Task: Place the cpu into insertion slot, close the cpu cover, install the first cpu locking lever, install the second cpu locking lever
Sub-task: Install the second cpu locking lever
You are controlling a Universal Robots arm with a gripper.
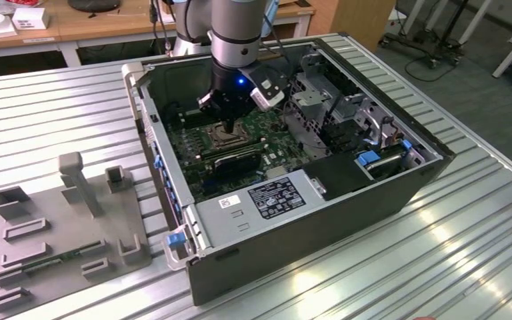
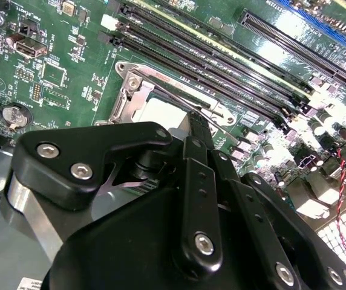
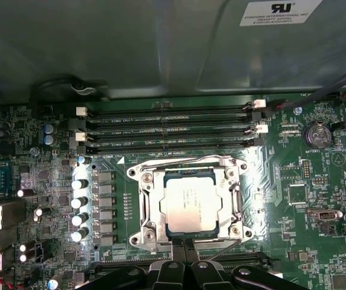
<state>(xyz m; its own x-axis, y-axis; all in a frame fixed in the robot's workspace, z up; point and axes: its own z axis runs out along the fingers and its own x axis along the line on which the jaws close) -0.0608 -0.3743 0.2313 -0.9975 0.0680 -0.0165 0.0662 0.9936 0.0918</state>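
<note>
The cpu [image 3: 189, 204], a silvery square chip, lies flat in the insertion slot [image 1: 223, 139] on the green motherboard. The cpu cover [image 3: 230, 202], a silver frame, lies down around the chip. One thin wire lever [image 3: 185, 161] runs along the socket edge nearest the memory slots. Another lever [image 3: 221, 241] runs along the opposite edge. My gripper [image 3: 188, 246] is at that opposite edge with its black fingers [image 3: 179, 269] together, the tips right at the lever wire. In the exterior view my gripper [image 1: 229, 127] reaches down into the open computer case, just above the socket.
Long black memory slots [image 3: 167, 130] lie beside the socket. Capacitors [image 3: 79, 202] and a coin battery [image 3: 316, 134] flank it. The case walls [image 1: 163, 167], a drive cage [image 1: 327, 110] and the power supply [image 1: 274, 195] ring the board. A grey fixture plate [image 1: 61, 233] lies at the exterior view's left.
</note>
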